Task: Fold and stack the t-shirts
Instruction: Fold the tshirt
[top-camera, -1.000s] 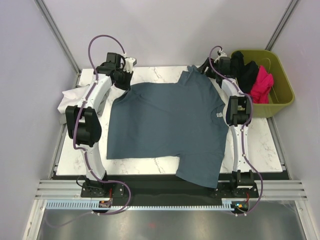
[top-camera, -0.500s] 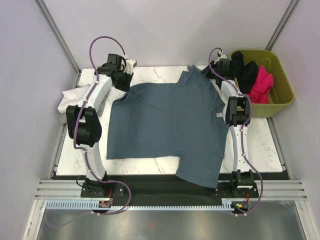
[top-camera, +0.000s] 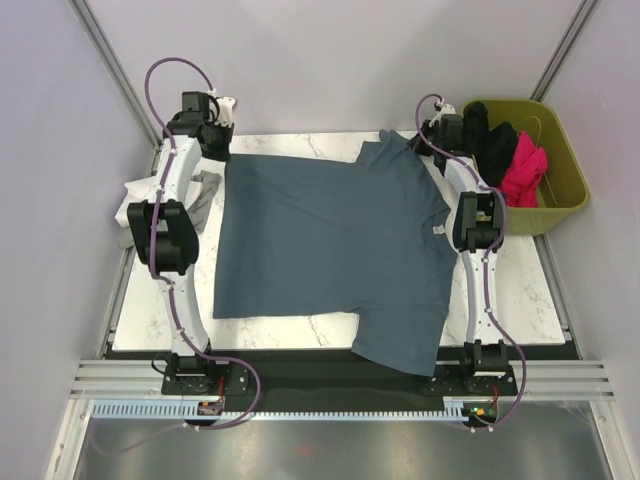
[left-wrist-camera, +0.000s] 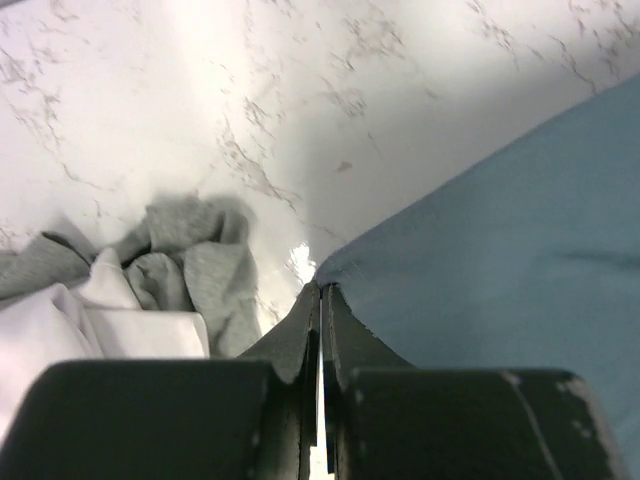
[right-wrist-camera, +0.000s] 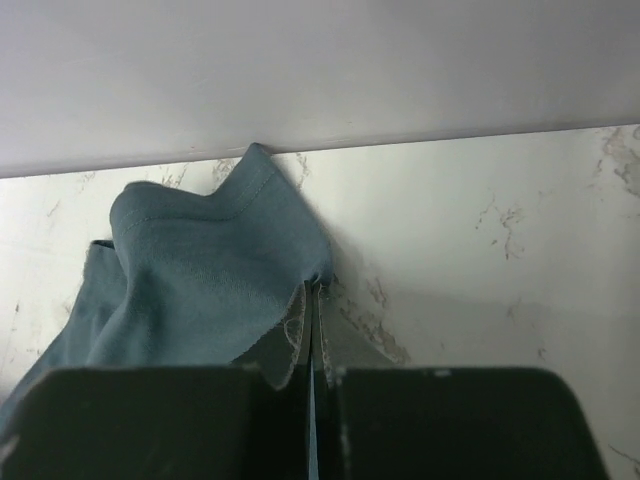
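A slate blue-grey t-shirt (top-camera: 330, 240) lies spread over most of the marble table, its lower right part hanging over the near edge. My left gripper (top-camera: 221, 150) is at the far left corner of the shirt. In the left wrist view it (left-wrist-camera: 320, 287) is shut on the tip of the blue cloth (left-wrist-camera: 500, 250). My right gripper (top-camera: 422, 143) is at the shirt's far right sleeve. The right wrist view shows it (right-wrist-camera: 317, 284) shut on the edge of the bunched blue sleeve (right-wrist-camera: 200, 270).
An olive-green bin (top-camera: 560, 190) off the table's far right holds a black shirt (top-camera: 490, 140) and a magenta-pink shirt (top-camera: 522, 170). A white shirt (top-camera: 135, 200) and a crumpled grey cloth (top-camera: 205, 190) lie at the left edge, under the left arm. The back wall stands close behind the right gripper.
My left gripper has drawn the shirt's far left corner out to the left and back, flattening that side. My right gripper has shut on the far right sleeve.
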